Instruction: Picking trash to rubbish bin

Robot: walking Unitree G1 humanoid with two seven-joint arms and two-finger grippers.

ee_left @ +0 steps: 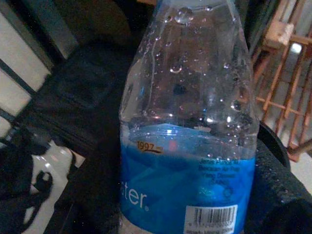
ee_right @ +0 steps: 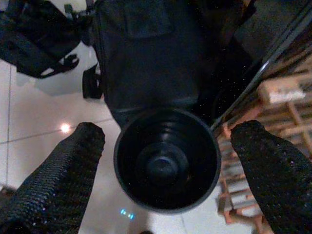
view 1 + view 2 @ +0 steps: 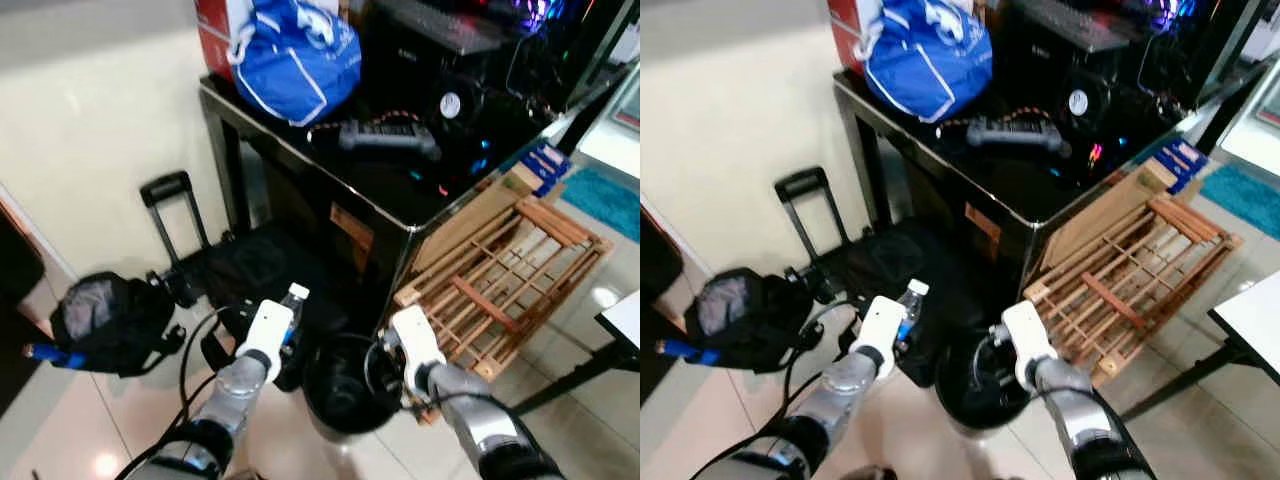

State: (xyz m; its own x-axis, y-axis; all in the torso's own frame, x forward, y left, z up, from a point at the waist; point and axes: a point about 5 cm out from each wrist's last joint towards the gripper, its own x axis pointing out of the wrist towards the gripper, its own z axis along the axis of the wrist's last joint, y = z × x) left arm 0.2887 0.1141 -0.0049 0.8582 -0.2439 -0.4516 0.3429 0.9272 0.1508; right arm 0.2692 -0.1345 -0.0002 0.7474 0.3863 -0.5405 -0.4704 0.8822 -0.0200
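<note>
A clear plastic water bottle (image 3: pixel 292 312) with a white cap and a blue label (image 1: pixel 187 180) is held upright in my left gripper (image 3: pixel 284 345), which is shut on it just left of the bin. The round black rubbish bin (image 3: pixel 345 385) stands on the floor between my two arms; its inside (image 2: pixel 166 161) looks dark with nothing visible in it. My right gripper (image 2: pixel 168 161) hangs open directly above the bin, its two black fingers (image 2: pixel 63 175) spread to either side of the rim.
A black glass-topped table (image 3: pixel 300 150) carries a blue bag (image 3: pixel 295 55) and electronics. A wooden rack (image 3: pixel 500 280) leans against it on the right. A black trolley bag (image 3: pixel 250 270) and a dark backpack (image 3: pixel 105 320) lie on the tiled floor at left.
</note>
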